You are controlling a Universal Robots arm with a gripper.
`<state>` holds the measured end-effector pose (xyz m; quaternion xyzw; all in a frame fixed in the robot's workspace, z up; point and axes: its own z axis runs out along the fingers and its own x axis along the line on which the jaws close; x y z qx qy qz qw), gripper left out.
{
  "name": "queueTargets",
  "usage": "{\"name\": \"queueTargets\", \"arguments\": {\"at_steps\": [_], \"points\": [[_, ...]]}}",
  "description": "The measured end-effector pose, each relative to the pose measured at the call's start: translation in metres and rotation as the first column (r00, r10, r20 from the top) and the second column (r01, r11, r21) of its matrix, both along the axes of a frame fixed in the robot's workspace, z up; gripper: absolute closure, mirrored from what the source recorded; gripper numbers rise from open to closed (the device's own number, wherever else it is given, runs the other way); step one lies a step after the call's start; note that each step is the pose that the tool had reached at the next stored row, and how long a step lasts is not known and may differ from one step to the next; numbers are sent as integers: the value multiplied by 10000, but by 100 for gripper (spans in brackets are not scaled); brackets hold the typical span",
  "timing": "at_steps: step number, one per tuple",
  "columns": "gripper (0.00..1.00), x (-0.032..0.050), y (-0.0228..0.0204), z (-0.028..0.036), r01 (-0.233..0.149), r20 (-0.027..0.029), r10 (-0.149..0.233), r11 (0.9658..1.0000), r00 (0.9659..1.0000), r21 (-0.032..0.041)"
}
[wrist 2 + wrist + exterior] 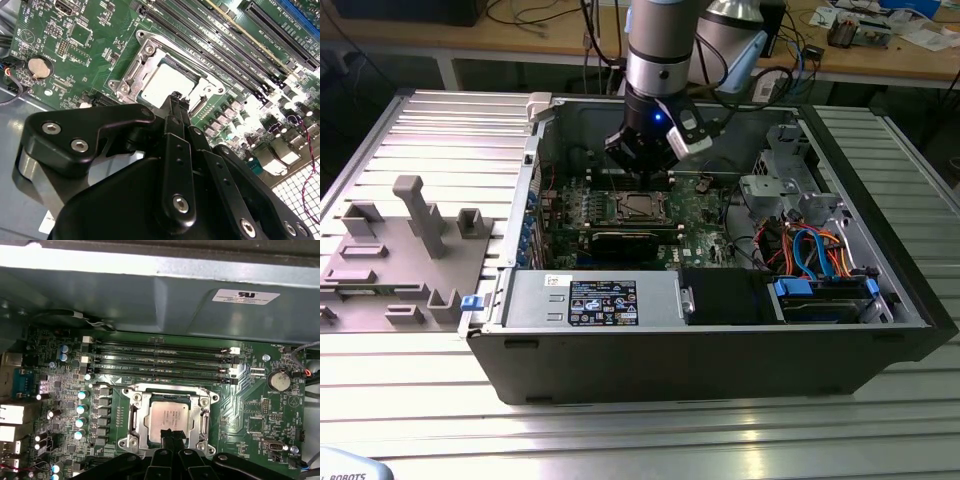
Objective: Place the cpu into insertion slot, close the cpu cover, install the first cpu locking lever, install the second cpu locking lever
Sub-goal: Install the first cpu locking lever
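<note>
The cpu lies flat in the insertion slot, its dull silver top showing through the window of the cpu cover, which lies down over it. In the exterior view the cpu sits mid-board inside the open computer case. My gripper hangs just above the socket's edge, its two thin black fingers pressed together and holding nothing. In the second wrist view the fingertips end just over the rim of the cover, beside the cpu.
Long black memory slots run beside the socket, and a row of capacitors lines its other side. A black card lies across the board. Drive bays and cables are at the exterior view's right. A grey fixture is outside the case.
</note>
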<state>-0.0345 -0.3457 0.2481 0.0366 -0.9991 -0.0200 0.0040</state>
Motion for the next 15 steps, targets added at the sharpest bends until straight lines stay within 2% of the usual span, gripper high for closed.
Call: {"name": "queueTargets", "arguments": {"at_steps": [5, 15], "points": [[89, -82, 0, 0, 0, 20, 0, 10000, 10000, 1], [89, -142, 0, 0, 0, 23, 0, 10000, 10000, -4]]}}
